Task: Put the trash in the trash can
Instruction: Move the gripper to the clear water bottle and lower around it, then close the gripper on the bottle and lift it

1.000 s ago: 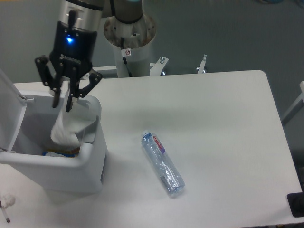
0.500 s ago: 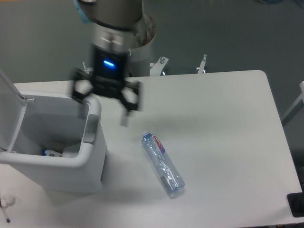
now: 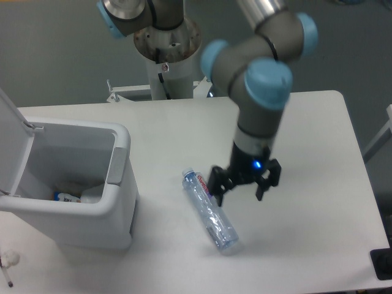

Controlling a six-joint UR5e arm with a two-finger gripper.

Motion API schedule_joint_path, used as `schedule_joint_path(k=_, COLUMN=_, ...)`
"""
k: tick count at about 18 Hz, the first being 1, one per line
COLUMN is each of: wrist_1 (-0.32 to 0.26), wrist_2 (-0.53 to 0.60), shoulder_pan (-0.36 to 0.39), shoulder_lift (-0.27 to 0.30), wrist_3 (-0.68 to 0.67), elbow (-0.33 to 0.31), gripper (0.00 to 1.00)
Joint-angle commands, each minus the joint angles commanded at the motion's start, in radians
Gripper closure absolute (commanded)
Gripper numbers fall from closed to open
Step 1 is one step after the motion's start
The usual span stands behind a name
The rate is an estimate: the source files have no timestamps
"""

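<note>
The clear plastic water bottle with a red-white label lies on the white table, running from upper left to lower right. My gripper is open and empty, just right of the bottle's upper half and above the table. The white trash can stands at the left with its lid tipped up and open. Inside it the white plastic scrap lies at the bottom beside other litter.
The arm's base column stands behind the table's far edge. A small white object and a thin stick lie at the table's front left corner. A dark object sits at the front right edge.
My gripper let the white scrap drop into the trash can, then swung right across the table to the bottle and came down beside it.
</note>
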Motion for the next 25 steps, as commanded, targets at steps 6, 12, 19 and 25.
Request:
schedule_joint_path(k=6, wrist_1=-0.142, wrist_2=0.044, shoulder_pan=-0.066, shoulder_lift=-0.154, wrist_3=-0.077, elbow=0.157, gripper=0.00)
schedule_joint_path(k=12, wrist_1=-0.172, wrist_2=0.044, shoulder_pan=-0.092, shoulder_lift=-0.170, wrist_3=-0.078, elbow=0.160, gripper=0.00)
schedule_joint_path(k=19, wrist_1=-0.169, wrist_2=0.074, shoulder_pan=-0.107, shoulder_lift=-0.215, wrist_3=-0.107, elbow=0.181, gripper=0.31)
schedule_joint_path(k=25, wrist_1=-0.164, wrist_2=0.074, shoulder_pan=-0.107, shoulder_lift=-0.212, wrist_3=-0.126, elbow=0.198, gripper=0.56)
